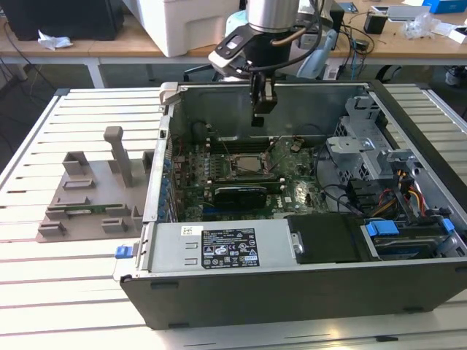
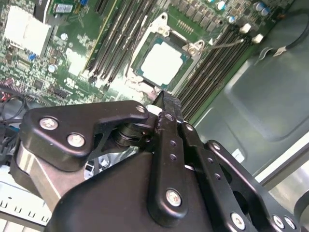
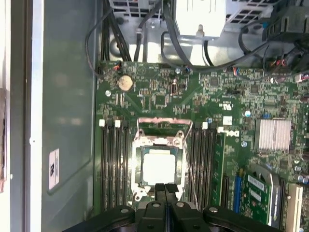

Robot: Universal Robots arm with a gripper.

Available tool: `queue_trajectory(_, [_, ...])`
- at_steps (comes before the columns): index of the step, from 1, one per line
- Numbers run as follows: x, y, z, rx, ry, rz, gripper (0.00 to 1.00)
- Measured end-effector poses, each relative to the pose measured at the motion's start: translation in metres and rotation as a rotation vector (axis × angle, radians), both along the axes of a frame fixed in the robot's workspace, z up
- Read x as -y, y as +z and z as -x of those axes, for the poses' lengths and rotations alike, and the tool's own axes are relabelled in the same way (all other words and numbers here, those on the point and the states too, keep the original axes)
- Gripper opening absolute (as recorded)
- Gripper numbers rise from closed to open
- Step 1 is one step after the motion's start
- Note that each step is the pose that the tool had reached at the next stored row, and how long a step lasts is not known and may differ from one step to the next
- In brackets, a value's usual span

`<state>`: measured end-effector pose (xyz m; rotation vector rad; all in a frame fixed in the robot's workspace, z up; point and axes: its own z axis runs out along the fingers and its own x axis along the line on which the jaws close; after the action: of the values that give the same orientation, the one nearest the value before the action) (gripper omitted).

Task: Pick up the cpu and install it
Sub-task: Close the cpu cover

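Note:
The cpu (image 1: 245,165) is a small square chip with a silvery top, lying flat in the motherboard's socket inside the open computer case (image 1: 292,284). It shows bright in both wrist views (image 2: 163,63) (image 3: 159,166), framed by the socket's metal bracket. My gripper (image 1: 257,120) hangs above the case, a little behind the socket and well clear of the board. Its black fingers are pressed together with nothing between them, their tips (image 3: 165,187) meeting just over the chip's edge in the first wrist view.
Memory slots (image 3: 113,164) flank the socket on both sides. A black card (image 1: 237,193) lies in front of it. The power supply (image 1: 219,246), drive cage (image 1: 365,146) and loose cables (image 1: 405,193) take up the case's front and exterior view's right. A grey fixture (image 1: 87,197) stands on the table.

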<state>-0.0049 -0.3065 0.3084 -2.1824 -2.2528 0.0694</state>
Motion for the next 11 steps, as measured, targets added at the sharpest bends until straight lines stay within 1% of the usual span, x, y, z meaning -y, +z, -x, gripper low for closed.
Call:
queue_trajectory(5, [0.0000,-0.0006,-0.019,-0.0013,0.000,-0.0002,0.11])
queue_trajectory(7, [0.0000,-0.0013,-0.030,-0.0016,0.000,0.0000,0.11])
queue_trajectory(9, [-0.0001,-0.0026,-0.040,-0.0021,0.000,-0.0001,0.11])
queue_trajectory(11, [-0.0001,-0.0044,-0.046,-0.0030,0.000,-0.0001,0.11])
